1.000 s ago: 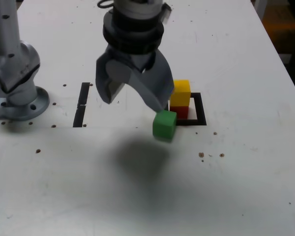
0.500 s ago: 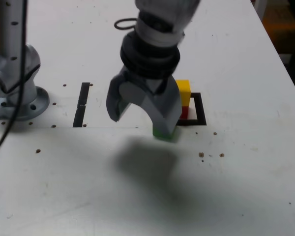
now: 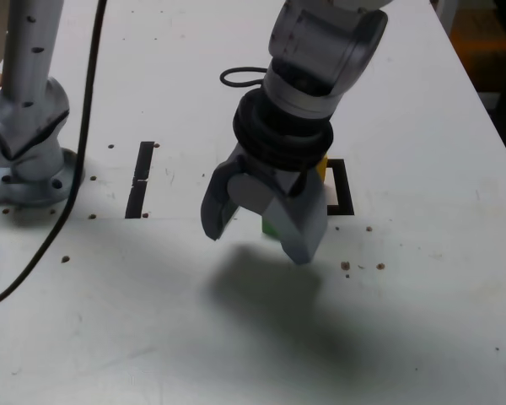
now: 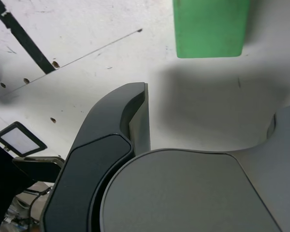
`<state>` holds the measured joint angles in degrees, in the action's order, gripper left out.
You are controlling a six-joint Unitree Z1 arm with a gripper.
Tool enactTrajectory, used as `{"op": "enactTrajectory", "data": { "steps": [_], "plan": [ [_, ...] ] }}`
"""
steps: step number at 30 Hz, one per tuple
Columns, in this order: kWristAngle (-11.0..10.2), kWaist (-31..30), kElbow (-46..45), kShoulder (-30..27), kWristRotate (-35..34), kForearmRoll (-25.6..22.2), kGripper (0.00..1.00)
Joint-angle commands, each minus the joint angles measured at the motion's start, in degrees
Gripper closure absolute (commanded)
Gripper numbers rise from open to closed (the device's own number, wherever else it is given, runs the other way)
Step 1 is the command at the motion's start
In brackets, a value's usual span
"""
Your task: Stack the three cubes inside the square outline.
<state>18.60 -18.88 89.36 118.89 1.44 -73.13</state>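
Green cube (image 4: 210,28), small, matte, one solid colour, sits on the white table (image 3: 422,337) just outside the thin black square outline (image 3: 344,187), near its front corner. It looks light and hard, w/ flat sides, so prob. easy to pinch and not slippery. Best hold: two opposite flat faces, in the middle. Big grey claw (image 3: 261,232) is wide open over it & holds nothing; the cube isn't touching either jaw. A bit of the small yellow cube (image 3: 322,164) peeks out inside the outline, behind the claw. Can't see a red one now.
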Motion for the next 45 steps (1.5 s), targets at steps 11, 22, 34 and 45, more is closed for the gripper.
{"op": "enactTrajectory", "data": {
  "steps": [11, 22, 34, 45],
  "plan": [
    [0.96, 2.78, -0.06, 2.44, 0.93, -0.04, 0.1],
    [2.08, 5.32, 1.04, 4.95, 3.36, -0.13, 0.1],
    [2.49, 8.18, 2.4, 6.84, 5.61, -1.0, 0.12],
    [3.6, 10.25, 0.3, 6.62, 6.12, -2.09, 0.48]
  ]
}}
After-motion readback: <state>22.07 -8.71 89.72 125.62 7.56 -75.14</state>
